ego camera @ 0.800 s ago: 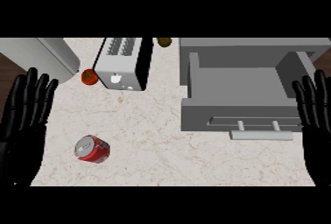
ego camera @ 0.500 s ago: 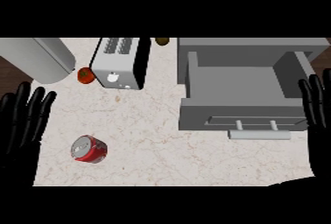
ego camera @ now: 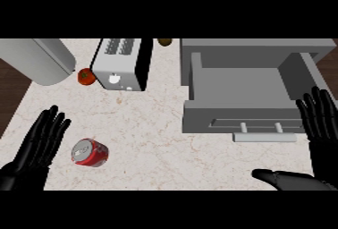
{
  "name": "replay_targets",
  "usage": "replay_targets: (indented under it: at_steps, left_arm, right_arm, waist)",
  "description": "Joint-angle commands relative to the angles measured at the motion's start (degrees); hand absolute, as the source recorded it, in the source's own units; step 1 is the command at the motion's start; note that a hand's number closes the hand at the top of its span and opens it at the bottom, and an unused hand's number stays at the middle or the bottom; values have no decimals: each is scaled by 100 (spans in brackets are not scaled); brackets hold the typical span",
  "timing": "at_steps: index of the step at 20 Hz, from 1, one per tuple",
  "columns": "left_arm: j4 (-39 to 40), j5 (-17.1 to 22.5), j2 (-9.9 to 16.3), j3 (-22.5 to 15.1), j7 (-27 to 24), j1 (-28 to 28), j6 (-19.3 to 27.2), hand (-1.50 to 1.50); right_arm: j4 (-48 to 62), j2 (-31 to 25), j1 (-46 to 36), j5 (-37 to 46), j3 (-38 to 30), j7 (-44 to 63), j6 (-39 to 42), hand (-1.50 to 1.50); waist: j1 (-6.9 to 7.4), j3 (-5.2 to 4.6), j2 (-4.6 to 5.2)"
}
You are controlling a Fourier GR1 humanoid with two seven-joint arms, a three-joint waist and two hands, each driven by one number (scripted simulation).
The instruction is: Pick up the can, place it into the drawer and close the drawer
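A red can (ego camera: 90, 153) with a silver top stands upright on the marble counter at the lower left. My left hand (ego camera: 38, 147) is open just left of it, fingers straight, not touching it. The grey drawer (ego camera: 247, 101) stands pulled open at the right, its inside bare, with a bar handle (ego camera: 262, 137) at its front. My right hand (ego camera: 319, 129) is open at the right edge beside the drawer's front corner, thumb spread low toward the centre.
A silver toaster (ego camera: 120, 63) stands at the back centre-left. A red tomato-like thing (ego camera: 86, 76) lies beside it. A large grey cylinder (ego camera: 41, 60) is at the back left. A small brown object (ego camera: 164, 42) sits to the right of the toaster. The counter's left edge (ego camera: 14, 116) borders dark wood.
The view has barely shifted, so everything sits slightly further left. My left hand has come in closer to the can. My right hand has moved inward, its thumb now showing.
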Motion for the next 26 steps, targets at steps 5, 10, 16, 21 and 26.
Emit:
replay_targets:
  at_steps: [5,10,16,21,26]
  left_arm:
    - [-664,83,-163,-51,366,734,-99,-150]
    - [-490,467,-86,644,596,317,-163,-150]
    - [4,62,-373,376,63,533,-168,-150]
    - [928,-85,-445,516,-23,-166,-92,-150]
    - [1326,50,-368,857,-609,51,-354,-150]
  right_arm:
    - [170,-72,340,-226,-343,-301,300,-150]
    - [-238,89,572,-57,-143,-102,310,-150]
    - [-179,-131,1001,-574,-671,-563,865,-150]
    - [-345,-44,820,-394,-605,-197,726,-150]
    - [132,-170,507,-591,-962,-377,920,-150]
  waist:
    - [5,-4,0]
    - [-12,-5,2]
    - [-22,-4,-1]
    - [-42,-5,5]
    - [-16,-5,5]
